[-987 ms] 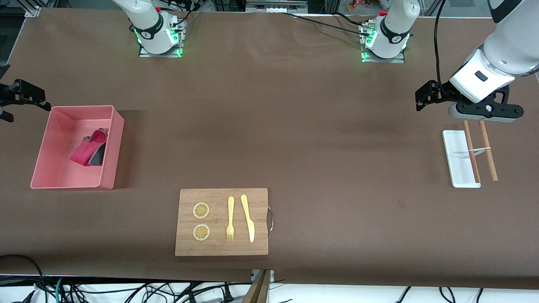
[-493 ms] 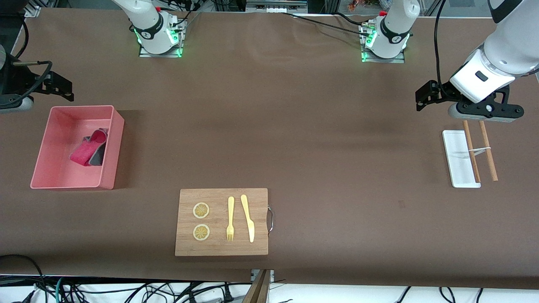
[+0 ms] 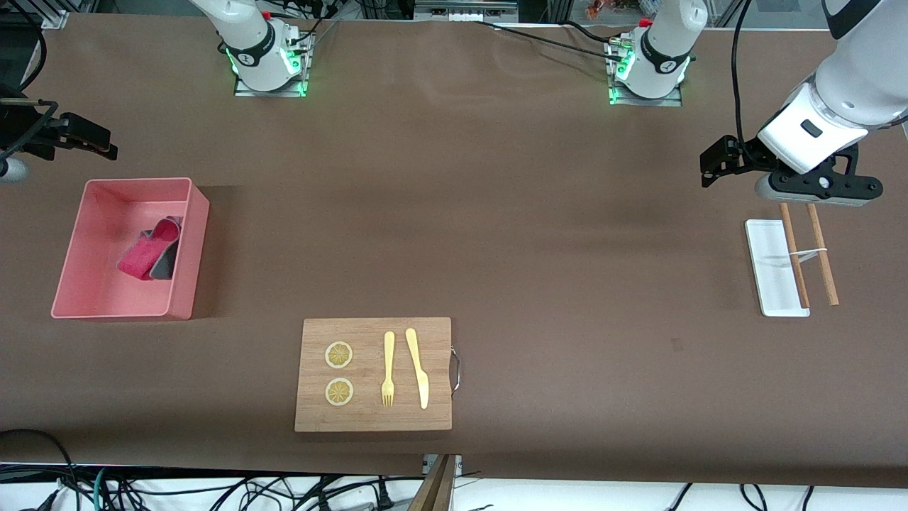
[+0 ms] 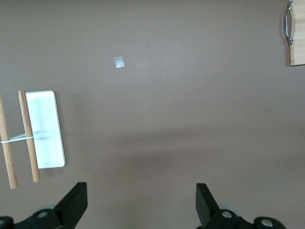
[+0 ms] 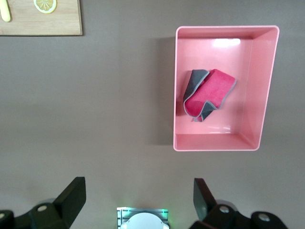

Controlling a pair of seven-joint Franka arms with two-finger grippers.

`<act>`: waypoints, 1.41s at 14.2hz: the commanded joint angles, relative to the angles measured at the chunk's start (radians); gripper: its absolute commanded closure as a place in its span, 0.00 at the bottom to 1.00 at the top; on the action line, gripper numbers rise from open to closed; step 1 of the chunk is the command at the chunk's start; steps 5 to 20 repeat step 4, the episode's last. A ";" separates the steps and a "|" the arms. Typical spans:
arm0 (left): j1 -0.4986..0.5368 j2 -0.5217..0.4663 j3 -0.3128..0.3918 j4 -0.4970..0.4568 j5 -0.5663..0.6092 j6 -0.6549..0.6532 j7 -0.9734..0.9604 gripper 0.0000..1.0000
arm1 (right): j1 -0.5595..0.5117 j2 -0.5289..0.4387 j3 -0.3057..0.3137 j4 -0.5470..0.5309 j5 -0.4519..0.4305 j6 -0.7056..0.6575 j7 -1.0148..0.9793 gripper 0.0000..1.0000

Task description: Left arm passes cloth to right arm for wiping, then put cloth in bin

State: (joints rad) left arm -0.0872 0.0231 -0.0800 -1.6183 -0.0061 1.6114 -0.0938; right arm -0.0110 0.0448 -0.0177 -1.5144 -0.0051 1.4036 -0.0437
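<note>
The cloth, magenta-pink with a dark grey face, lies crumpled in the pink bin at the right arm's end of the table. The right wrist view looks down on the cloth inside the bin. My right gripper hangs open and empty over the bare table just off the bin's edge that faces the robots' bases; its own view shows the gripper with nothing between the fingers. My left gripper waits open and empty over the table at the left arm's end, and its wrist view shows the gripper holding nothing.
A wooden cutting board with two lemon slices, a fork and a knife lies near the front edge. A small white board with two joined wooden rods along one side lies close to the left gripper. A small pale scrap lies on the table.
My right gripper has moved from beside the bin's corner toward the robots' bases, then drawn back slightly toward the table's end. The cloth, the bin and the left arm have not moved.
</note>
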 commanded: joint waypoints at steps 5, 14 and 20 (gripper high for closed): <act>0.001 -0.003 0.000 0.005 0.008 0.001 0.008 0.00 | -0.010 0.033 0.007 0.062 0.008 -0.043 0.013 0.00; 0.001 -0.003 0.000 0.005 0.008 0.001 0.008 0.00 | -0.010 0.033 0.007 0.062 0.008 -0.043 0.013 0.00; 0.001 -0.003 0.000 0.005 0.008 0.001 0.008 0.00 | -0.010 0.033 0.007 0.062 0.008 -0.043 0.013 0.00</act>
